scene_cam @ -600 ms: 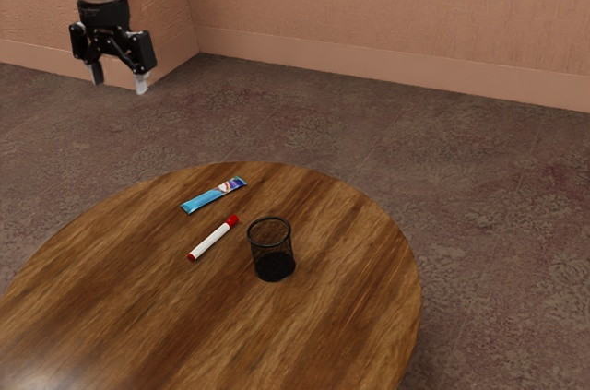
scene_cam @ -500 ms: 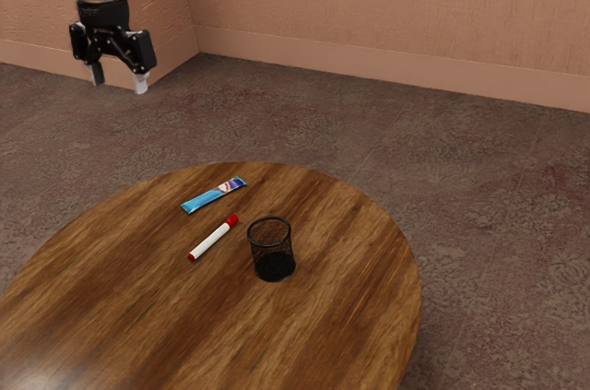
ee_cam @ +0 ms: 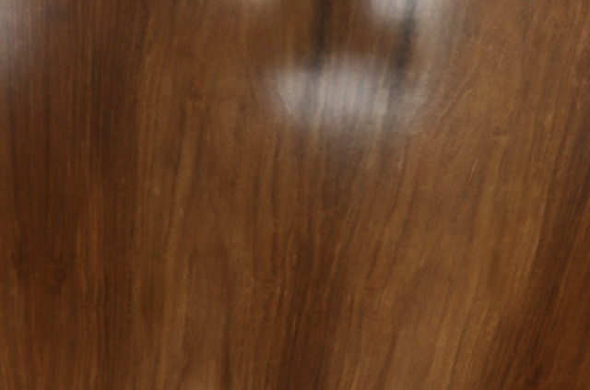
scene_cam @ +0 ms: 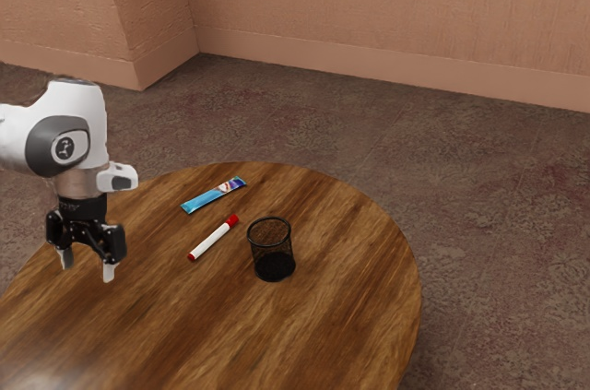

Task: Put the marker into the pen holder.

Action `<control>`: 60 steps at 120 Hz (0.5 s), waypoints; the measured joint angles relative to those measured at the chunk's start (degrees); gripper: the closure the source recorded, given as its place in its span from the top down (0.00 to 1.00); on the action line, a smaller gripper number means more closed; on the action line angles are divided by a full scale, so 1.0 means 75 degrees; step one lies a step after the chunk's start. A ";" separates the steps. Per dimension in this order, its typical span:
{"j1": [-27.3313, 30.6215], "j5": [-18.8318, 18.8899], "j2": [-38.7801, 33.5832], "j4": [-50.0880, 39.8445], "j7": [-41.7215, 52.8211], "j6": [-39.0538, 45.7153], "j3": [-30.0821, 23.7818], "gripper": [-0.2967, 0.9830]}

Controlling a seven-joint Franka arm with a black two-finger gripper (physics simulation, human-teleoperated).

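exterior view: marker lies well apart from fingers

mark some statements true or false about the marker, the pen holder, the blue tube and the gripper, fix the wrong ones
1. The marker lies on the table, outside the pen holder. True.
2. The pen holder is tipped on its side. False: it stands upright.
3. The gripper has its jaws apart, with nothing between them. True.
4. Both ends of the marker are blue. False: both are red.
5. The blue tube lies on the table, not touching the marker. True.
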 joint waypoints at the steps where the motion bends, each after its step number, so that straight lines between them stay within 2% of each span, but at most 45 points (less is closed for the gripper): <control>1: -0.0016 0.0001 0.0051 -0.0020 -0.0006 0.0085 0.0007 0.77; 23: -0.0108 -0.0032 0.1314 -0.0155 -0.0185 0.1744 0.0044 0.77; 34: -0.0079 -0.0004 0.1549 0.0127 -0.0252 0.2321 0.0013 0.77; 42: -0.0062 -0.0022 0.1708 0.0622 -0.0295 0.2591 -0.0035 0.77; 60: -0.0255 -0.0083 0.3009 0.2359 -0.0369 0.2741 -0.0390 0.77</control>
